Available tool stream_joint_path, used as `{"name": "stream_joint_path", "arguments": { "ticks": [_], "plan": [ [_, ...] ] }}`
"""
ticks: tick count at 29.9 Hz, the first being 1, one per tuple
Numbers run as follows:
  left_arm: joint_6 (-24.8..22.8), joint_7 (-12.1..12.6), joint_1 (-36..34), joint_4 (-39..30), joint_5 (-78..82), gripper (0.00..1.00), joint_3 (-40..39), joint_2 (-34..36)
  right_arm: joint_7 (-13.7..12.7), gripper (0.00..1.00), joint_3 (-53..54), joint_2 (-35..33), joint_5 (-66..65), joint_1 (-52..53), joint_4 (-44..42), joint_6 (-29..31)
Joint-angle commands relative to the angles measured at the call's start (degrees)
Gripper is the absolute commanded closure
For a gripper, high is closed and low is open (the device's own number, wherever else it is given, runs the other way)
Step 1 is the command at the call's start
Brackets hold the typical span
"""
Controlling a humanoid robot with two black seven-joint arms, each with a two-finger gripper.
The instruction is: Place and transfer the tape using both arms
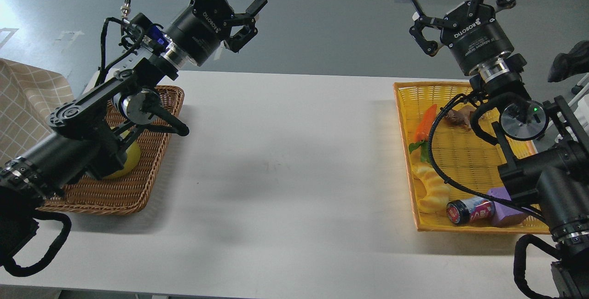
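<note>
My left pincer (230,2) hangs in the air above the far edge of the white counter (285,152), fingers spread wide and holding nothing. My right pincer (460,9) is raised the same way over the far right side, its black fingers splayed apart and empty.

The glossy yellow roll of tape (128,161) lies in the brown woven wicker basket (138,188) at the left end of the counter, mostly hidden behind my left arm, so only a curved part of it shows.

At the right end sits a shallow yellow woven tray (405,106). In it lie an orange carrot-shaped toy with green leaves (424,126), a small brown object (460,117) I cannot make out clearly, a pale yellow twisted bread-like toy (432,188), a dark can on its side with a red end (469,210), and just beside the can a purple block (504,207). My right arm crosses over the tray's near right part.
</note>
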Motion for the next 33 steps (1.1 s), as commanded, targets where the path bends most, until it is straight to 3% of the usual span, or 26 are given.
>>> {"name": "stream_joint_path", "arguments": {
  "ticks": [1, 12, 17, 33],
  "plan": [
    [0.0, 0.1, -0.1, -0.1, 0.0, 0.02, -0.2, -0.2, 0.1, 0.00, -1.0, 0.3, 0.0, 0.3, -0.4, 0.0],
    [0.3, 0.2, -0.6, 0.7, 0.0, 0.02, -0.5, -0.1, 0.4, 0.00, -1.0, 2.8, 0.2, 0.2, -0.4, 0.0],
    [0.1, 2.3, -1.3, 2.2, 0.0, 0.02, -0.6, -0.1, 0.4, 0.00, -1.2, 2.8, 0.2, -0.2, -0.3, 0.0],
    [0.0, 1.2, -1.2, 3.1, 0.1, 0.02, -1.4, -0.4, 0.2, 0.00, -1.6, 2.8, -0.2, -0.8, 0.1, 0.0]
  ]
}}
